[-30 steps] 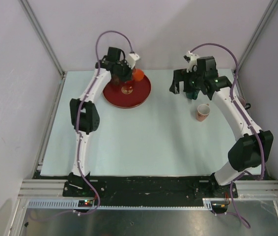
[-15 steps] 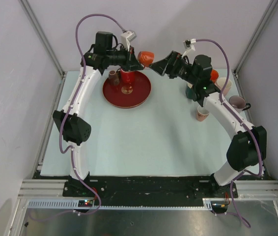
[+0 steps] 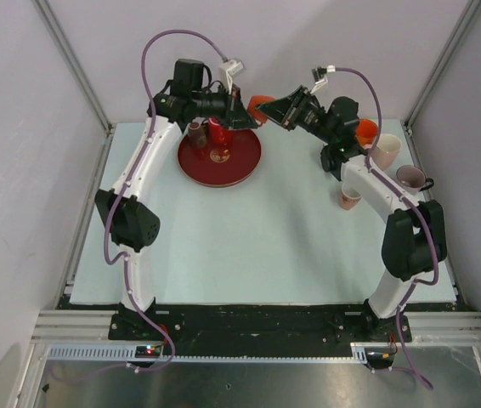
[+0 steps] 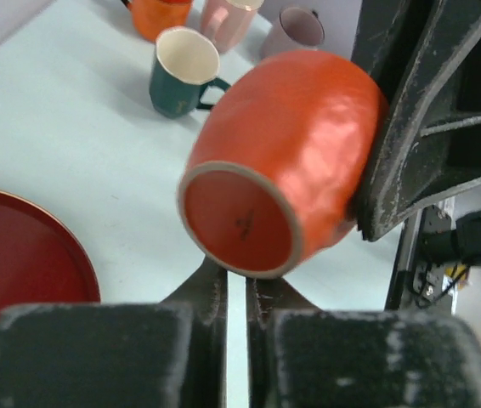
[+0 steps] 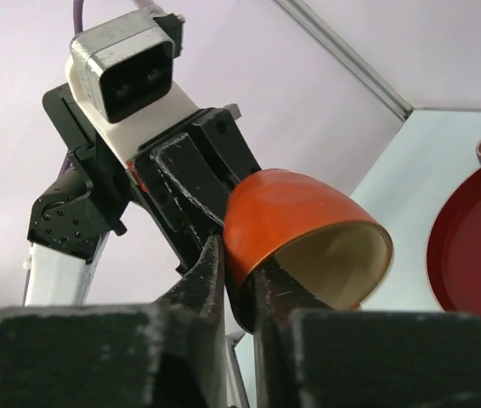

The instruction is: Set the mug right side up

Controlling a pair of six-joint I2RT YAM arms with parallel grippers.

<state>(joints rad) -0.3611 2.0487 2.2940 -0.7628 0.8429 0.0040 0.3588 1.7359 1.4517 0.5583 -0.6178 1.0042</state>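
Handover timing matters: with the orange mug (image 4: 279, 161) sideways in mid-air over the desk (image 3: 249, 238), left hand (image 4: 236, 285) pinching its handle, right hand (image 5: 239, 280) clamped on its rim, release left only once right holds.

robot lab, aluminium frame (image 3: 72, 64), plain white panels (image 3: 308, 34), pale table (image 3: 249, 238)

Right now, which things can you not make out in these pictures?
1. Handle of the orange mug: only partly seen, at the left fingertips in the top view.
2. Whether the left gripper clamps it: left wrist view, the mug covers the contact.
3. Gold pattern on the red plate: top view, too small.
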